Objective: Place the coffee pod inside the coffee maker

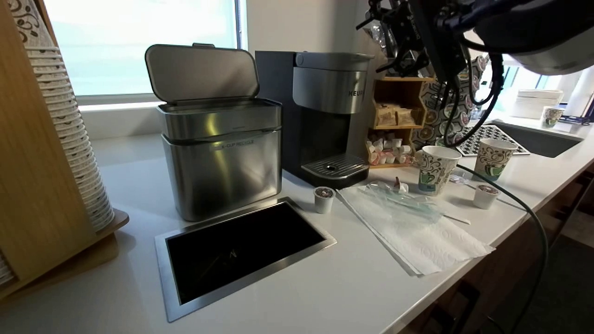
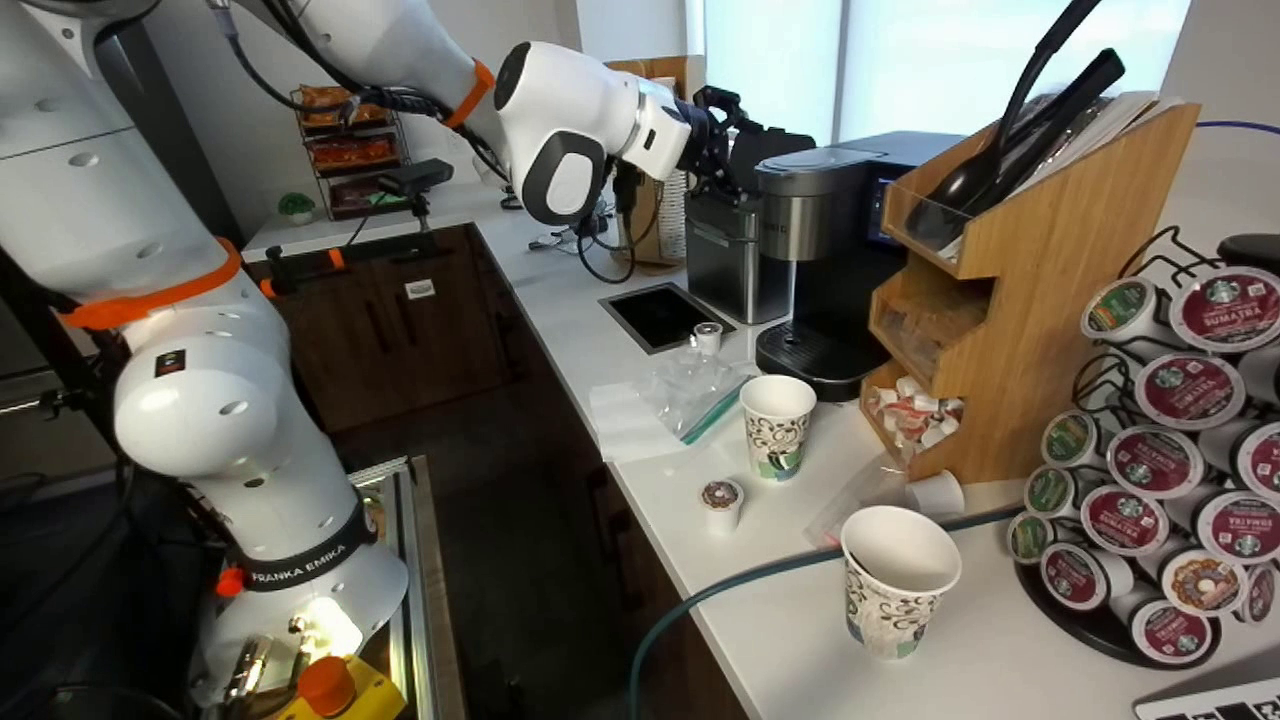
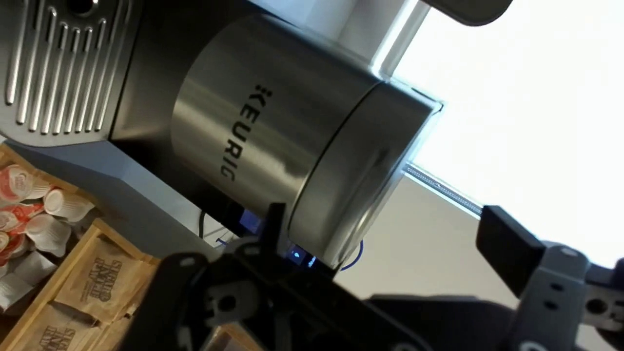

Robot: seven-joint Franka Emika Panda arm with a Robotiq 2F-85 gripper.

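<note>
We have free air between the spread fingers [image 3: 509,248] of the gripper [image 3: 385,219]. The lid [image 3: 358,165] of the maker [image 1: 327,88] is down, barring us; the bin [image 1: 222,171] and rack [image 2: 1060,280] stand on either side. Above the drip tray [image 1: 348,162] we see a gap, free from the front.

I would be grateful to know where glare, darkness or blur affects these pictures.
In the wrist view, the window is blown out, the tool looks softer than the coffee maker; in an exterior view, yellowish reflections mark the recycle bin and the counter opening is nearly black; in an exterior view, glare whitens the robot base.
</note>
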